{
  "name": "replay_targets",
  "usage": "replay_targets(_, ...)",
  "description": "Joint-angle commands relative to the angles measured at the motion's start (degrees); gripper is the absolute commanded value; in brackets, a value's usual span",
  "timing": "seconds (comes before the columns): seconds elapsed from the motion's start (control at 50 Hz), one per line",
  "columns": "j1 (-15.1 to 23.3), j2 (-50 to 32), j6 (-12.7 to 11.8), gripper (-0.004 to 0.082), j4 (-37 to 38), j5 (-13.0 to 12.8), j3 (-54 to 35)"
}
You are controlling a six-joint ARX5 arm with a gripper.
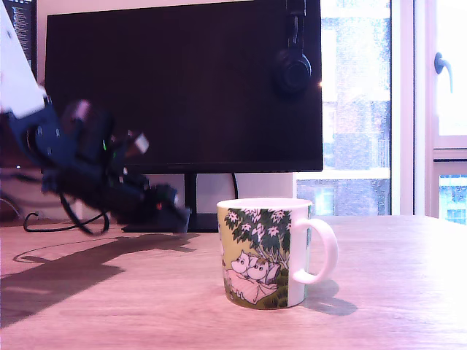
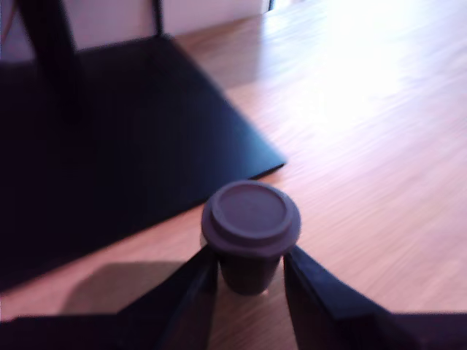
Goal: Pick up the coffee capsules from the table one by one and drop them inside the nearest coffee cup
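Pinkish window backlight, motion-blurred arm [image 1: 87, 168], soft wrist view.

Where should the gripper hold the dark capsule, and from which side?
On the tapered body just under the rim, one finger on each flank, which is how the gripper has the dark capsule now. The wider rim overhangs the fingers, so it likely stops the pod sliding down. Coming in level with the body keeps the flat top clear.

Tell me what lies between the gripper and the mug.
Only bare table: in the exterior view nothing sits between the gripper and the mug.
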Motion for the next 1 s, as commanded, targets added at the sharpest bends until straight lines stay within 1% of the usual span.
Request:
replay_targets(0.0, -0.2, -3.0, 0.7, 0.018, 0.5, 0.6, -2.3)
replay_targets(0.2, -0.2, -9.4, 1.4, 0.018, 1.0, 0.7, -8.7)
replay_targets(0.36, -0.5, -16.6, 1.1, 0.018, 3.6, 0.6, -15.1)
replay_targets(0.46, -0.6, -20.8, 0.9, 0.018, 3.8, 0.6, -18.3)
replay_targets(0.48, -0.6, -21.6, 0.0, 0.018, 3.9, 0.6, -18.9)
replay_targets(0.54, -0.8, -23.3, -0.1, 0.018, 4.3, 0.6, -20.7)
replay_targets(0.56, -0.9, -24.1, -0.7, 0.018, 4.3, 0.6, -21.3)
replay_targets(0.8, -3.2, -29.7, -1.7, 0.018, 5.2, 0.4, -27.7)
replay_targets(0.84, -3.8, -30.7, -1.8, 0.018, 6.1, -0.5, -29.0)
replay_targets(0.94, -5.2, -33.7, -2.2, 0.018, 6.5, -1.0, -31.7)
replay_targets(0.96, -5.4, -34.2, -3.1, 0.018, 6.5, -1.1, -32.1)
replay_targets(0.98, -5.7, -34.8, -3.3, 0.018, 6.5, -1.1, -32.6)
